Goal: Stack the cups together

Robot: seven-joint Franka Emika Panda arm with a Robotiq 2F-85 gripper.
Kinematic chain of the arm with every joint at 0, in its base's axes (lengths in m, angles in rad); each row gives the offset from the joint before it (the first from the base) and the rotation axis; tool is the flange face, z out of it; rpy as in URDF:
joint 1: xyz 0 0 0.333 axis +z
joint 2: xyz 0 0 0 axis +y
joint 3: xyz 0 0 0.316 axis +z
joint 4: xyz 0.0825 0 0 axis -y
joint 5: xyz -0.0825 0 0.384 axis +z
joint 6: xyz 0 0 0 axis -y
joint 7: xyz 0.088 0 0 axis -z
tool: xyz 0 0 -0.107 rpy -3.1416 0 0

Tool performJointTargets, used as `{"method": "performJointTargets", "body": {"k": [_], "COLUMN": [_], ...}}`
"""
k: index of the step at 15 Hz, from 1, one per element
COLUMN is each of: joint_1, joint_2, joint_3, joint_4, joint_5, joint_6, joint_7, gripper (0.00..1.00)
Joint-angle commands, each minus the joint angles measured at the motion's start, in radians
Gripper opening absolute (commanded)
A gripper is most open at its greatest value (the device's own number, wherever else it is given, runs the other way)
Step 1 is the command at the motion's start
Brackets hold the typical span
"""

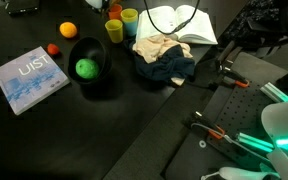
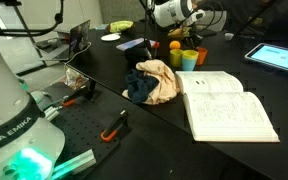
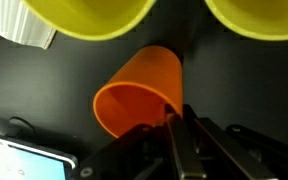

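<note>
In the wrist view my gripper [image 3: 174, 113] is shut on the rim wall of the orange cup [image 3: 139, 88]. The cup is tilted, with its open mouth toward the camera. Two yellow-green cups [image 3: 89, 15] [image 3: 254, 15] stand just beyond it with their rims at the top of the frame. In both exterior views the orange cup [image 1: 115, 11] [image 2: 174, 45] is beside the yellow-green cups [image 1: 114, 29] [image 2: 189, 60], under the gripper [image 2: 187, 27]. A light blue cup shows too.
A black bowl [image 1: 96, 82] holds a green ball [image 1: 86, 68]. An orange fruit [image 1: 68, 29], a small red object [image 1: 53, 48] and a blue book [image 1: 29, 78] lie nearby. A crumpled cloth [image 1: 162, 55] and an open book [image 1: 179, 22] lie beside the cups.
</note>
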Motion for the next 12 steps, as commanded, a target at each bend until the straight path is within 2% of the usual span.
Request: {"method": "performJointTargets", "body": {"k": [1, 2, 5, 8, 12], "joint_1": [0.031, 0.030, 0.027, 0.026, 0.038], "joint_2": [-0.026, -0.035, -0.069, -0.120, -0.205], "joint_3": [-0.048, -0.046, -0.039, -0.038, -0.045], "joint_4": [0.000, 0.003, 0.016, 0.017, -0.039], "joint_5": [-0.024, -0.022, -0.015, -0.026, -0.057], "joint_6": [-0.043, -0.072, -0.169, -0.210, -0.228], "joint_7": [-0.007, -0.014, -0.007, -0.002, 0.018], "gripper": [0.00, 0.04, 0.04, 0.04, 0.04]}}
